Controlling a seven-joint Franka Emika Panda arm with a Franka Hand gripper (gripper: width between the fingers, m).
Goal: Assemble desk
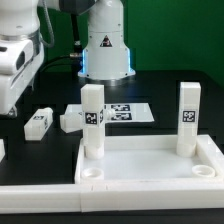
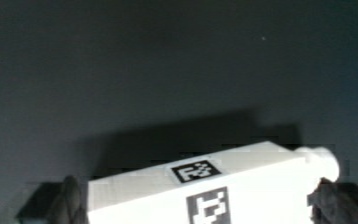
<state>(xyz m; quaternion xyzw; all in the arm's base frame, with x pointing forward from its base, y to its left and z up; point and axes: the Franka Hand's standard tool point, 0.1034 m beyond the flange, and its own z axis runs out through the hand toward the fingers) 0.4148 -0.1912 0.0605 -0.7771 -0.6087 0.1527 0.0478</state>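
Desk tabletop (image 1: 140, 168) lies on the dark worktop (image 1: 165, 95) at six o'clock in the exterior view, with one leg (image 1: 92, 120) standing in its ten o'clock corner socket and a second leg (image 1: 189, 118) in the two o'clock one. A loose leg (image 1: 38, 121) and another leg (image 1: 70, 120) lie at nine o'clock, the jaws hanging at ten o'clock. In the wrist view the jaws stand wide apart, gripping nothing, a lying leg (image 2: 202, 185) between them.
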